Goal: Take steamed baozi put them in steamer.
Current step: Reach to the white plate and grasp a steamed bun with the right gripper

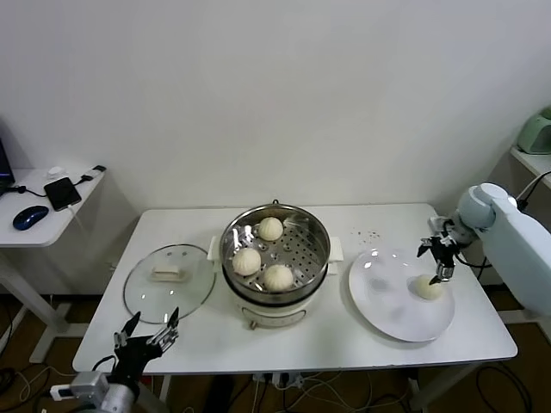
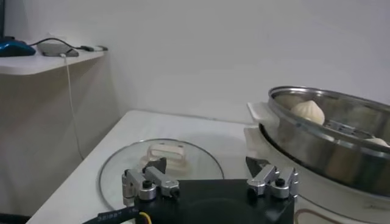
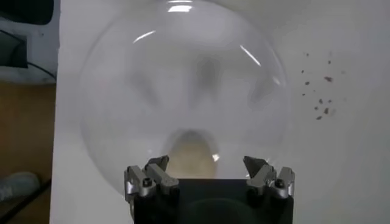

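Centring matters now: the right end effector (image 1: 441, 262), fingers spread, hangs just above the last baozi (image 1: 429, 287) on the plate (image 1: 387, 310), and should drop straight so both fingers straddle the bun evenly, closing gently to avoid denting the dough. Steamer (image 1: 315, 225) holds three baozi already. Left end effector (image 1: 146, 337) waits spread at the bench (image 1: 362, 344) edge near the lid (image 1: 146, 297).

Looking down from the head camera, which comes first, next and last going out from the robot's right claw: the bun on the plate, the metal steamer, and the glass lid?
From the right gripper:
1. The baozi on the white plate, just below the claw at the table's right side.
2. The steamer, mid-table, with three buns inside.
3. The glass lid, far left, near the left gripper.
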Robot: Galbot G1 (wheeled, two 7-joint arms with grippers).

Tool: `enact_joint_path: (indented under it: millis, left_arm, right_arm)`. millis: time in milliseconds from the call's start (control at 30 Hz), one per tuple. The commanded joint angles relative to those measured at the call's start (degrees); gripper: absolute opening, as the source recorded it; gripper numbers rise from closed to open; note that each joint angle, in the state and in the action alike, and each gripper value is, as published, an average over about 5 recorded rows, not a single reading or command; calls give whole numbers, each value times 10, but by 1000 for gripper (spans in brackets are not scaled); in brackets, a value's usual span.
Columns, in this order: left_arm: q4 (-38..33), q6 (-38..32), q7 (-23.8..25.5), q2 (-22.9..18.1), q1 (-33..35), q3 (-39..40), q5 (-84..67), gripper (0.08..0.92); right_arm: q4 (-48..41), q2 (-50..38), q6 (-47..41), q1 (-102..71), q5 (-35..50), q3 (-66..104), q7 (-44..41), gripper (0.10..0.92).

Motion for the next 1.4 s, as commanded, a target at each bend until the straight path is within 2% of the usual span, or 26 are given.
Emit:
enact_joint_path:
  millis: [33,500,1133,1233,1400]
  left_arm:
    - [4,0,2,-3,0,-4,-1,823]
    - [11,1,2,-2,-5,-7,-1,823]
    - [14,0,2,-2,-7,-10,-3,823]
    - [15,1,2,-2,-8,-9,-2,823]
    - [16,1,2,-1,-10,-5,-2,823]
  right_arm:
    - [-71,30,32,-26,-64,39,7,823]
    - [-89,51,37,-38,-93,49,39,823]
    - [-82,57,30,-42,-111,51,38,822]
    - [-80,56,28,-42,-113,52,38,784]
    - [-66,46,16,-35,-80,41,34,647]
